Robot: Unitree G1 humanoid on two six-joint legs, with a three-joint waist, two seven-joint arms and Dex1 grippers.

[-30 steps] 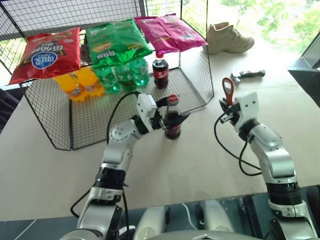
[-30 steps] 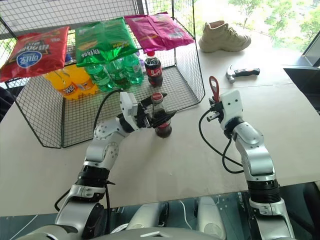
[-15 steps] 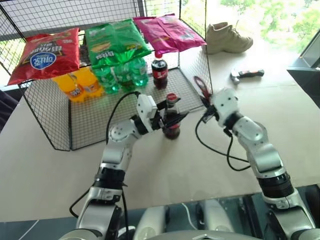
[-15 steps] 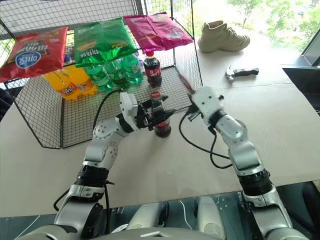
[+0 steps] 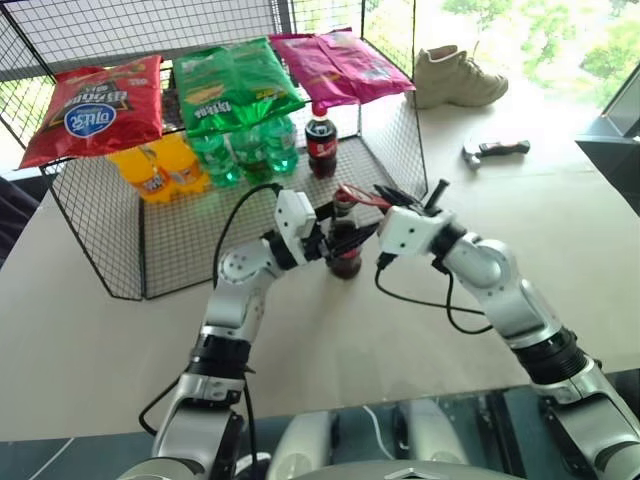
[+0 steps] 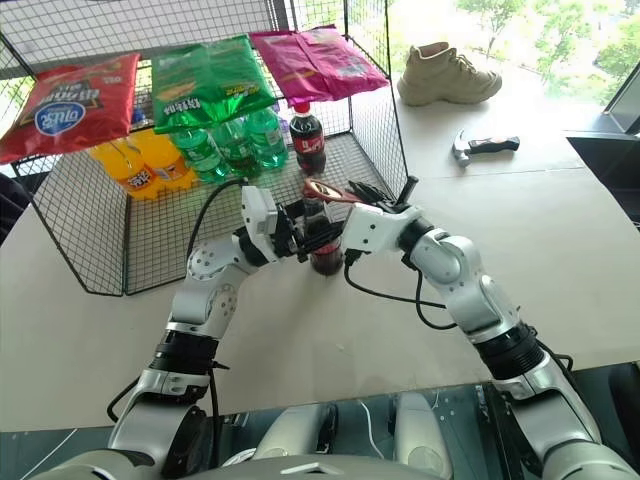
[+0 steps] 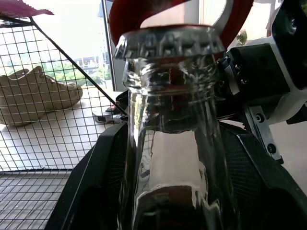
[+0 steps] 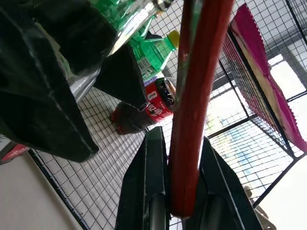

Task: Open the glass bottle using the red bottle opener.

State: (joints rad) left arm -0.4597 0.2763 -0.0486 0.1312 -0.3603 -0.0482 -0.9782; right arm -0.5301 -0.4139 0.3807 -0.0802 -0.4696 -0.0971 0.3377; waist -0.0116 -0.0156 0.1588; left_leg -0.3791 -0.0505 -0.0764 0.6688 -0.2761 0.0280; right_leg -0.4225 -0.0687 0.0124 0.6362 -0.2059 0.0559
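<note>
Left eye view: red bottle opener (image 5: 352,192) has swung onto glass bottle (image 5: 345,240).

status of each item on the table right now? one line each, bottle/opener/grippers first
glass bottle: upright on table, cap still on, clamped by left gripper.
red bottle opener: held by handle, head over the bottle cap.
left gripper: closed around the bottle body.
right gripper: shut on opener handle.
plastic cola bottle: upright in wire rack, capped.
green bottles: upright in rack.
folding tool: lying on table, untouched.
</note>
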